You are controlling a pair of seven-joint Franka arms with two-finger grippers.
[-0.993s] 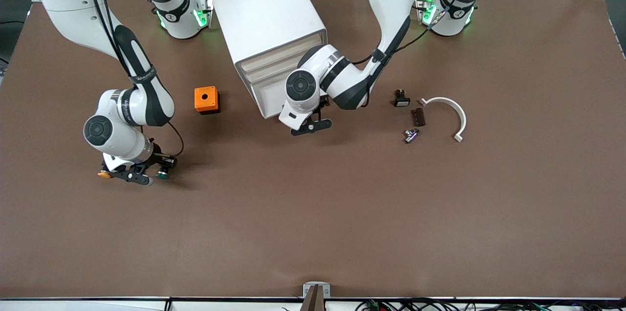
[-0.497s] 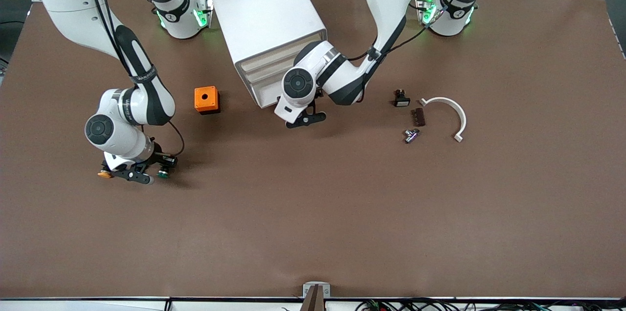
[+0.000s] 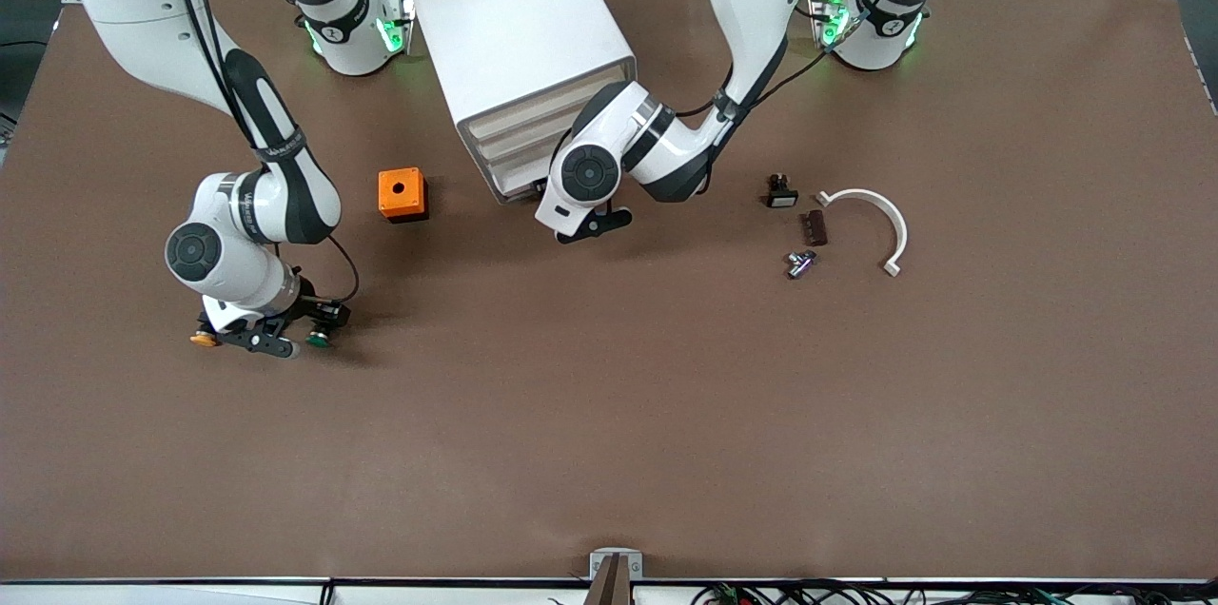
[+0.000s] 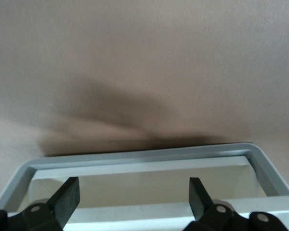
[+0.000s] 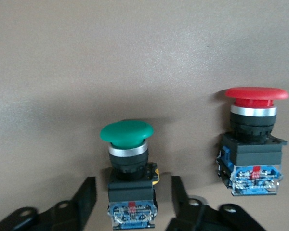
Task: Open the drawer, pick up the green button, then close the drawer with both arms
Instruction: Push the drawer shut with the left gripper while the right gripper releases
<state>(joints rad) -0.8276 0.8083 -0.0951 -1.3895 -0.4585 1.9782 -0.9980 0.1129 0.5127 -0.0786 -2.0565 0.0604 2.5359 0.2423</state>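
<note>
Front view: left gripper (image 3: 592, 226) low before the white cabinet's (image 3: 519, 34) drawer (image 3: 509, 169); right gripper (image 3: 268, 336) down near the orange box (image 3: 402, 193), on brown matte table (image 3: 609, 415).

Left wrist view: fingers (image 4: 67, 196) spread wide, nothing held, over the drawer rim.

Right wrist view: fingers (image 5: 86, 196) parted, flanking the glossy green-capped button (image 5: 129, 168), clear of it; red-capped button (image 5: 253, 137) beside.

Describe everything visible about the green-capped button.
The green button has a domed, glossy green cap, a silver collar, a black body and a clear base block with blue and red marks. It lies on its side on the brown table, beside a red-capped button, between the right tool's spread fingers, which stand clear of it.
</note>
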